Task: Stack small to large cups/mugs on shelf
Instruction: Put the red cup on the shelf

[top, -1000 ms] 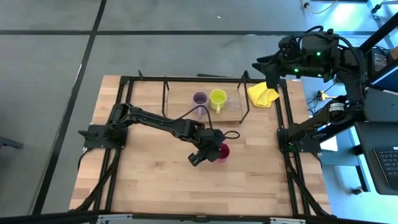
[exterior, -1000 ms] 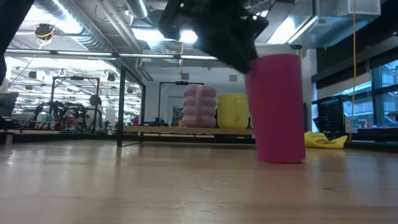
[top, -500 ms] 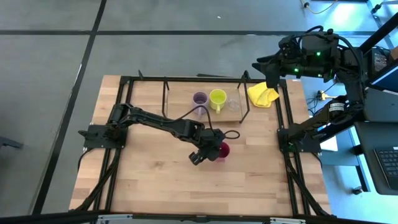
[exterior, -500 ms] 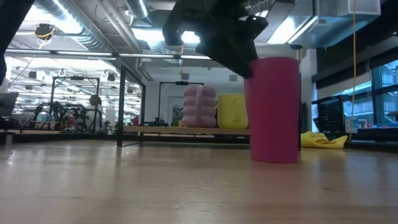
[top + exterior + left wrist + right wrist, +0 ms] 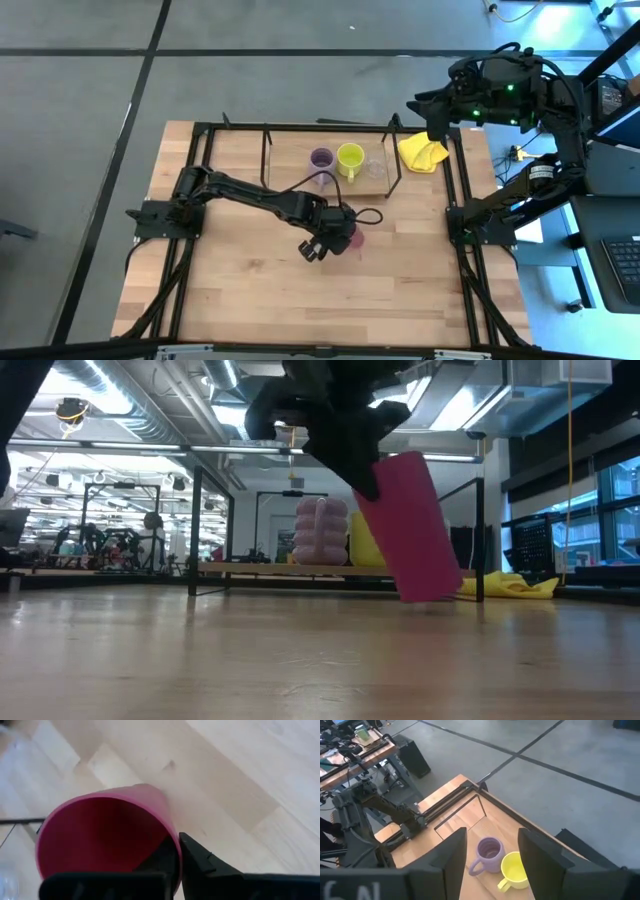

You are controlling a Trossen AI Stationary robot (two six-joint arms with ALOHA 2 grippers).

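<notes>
The dark red cup (image 5: 415, 525) is held by my left gripper (image 5: 338, 240), which is shut on it near the table's middle, in front of the shelf (image 5: 392, 172). The cup also shows in the left wrist view (image 5: 100, 840). On the shelf's board stand the pale lilac mug (image 5: 322, 158), the yellow-green mug (image 5: 350, 157) and the tiny clear glass (image 5: 376, 168), side by side on their bases. My right gripper (image 5: 495, 852) is open and empty, high above the table's far right corner. My left gripper holds the dark red cup by its rim (image 5: 172, 837), one finger inside the cup and one finger (image 5: 197, 857) outside against the wall. The fingers come from above, slanting. The cup is tilted, its base (image 5: 430, 595) lifted off the table.
A yellow cloth (image 5: 423, 152) lies on the table to the right of the shelf. A black outer frame (image 5: 200, 150) runs round the table's edges. Bare wood lies in front of the shelf, toward the near edge.
My left gripper has moved a little toward the table's left edge, and has tipped. The dark red cup, which stood upright on the table, is now lifted off it and tilted.
</notes>
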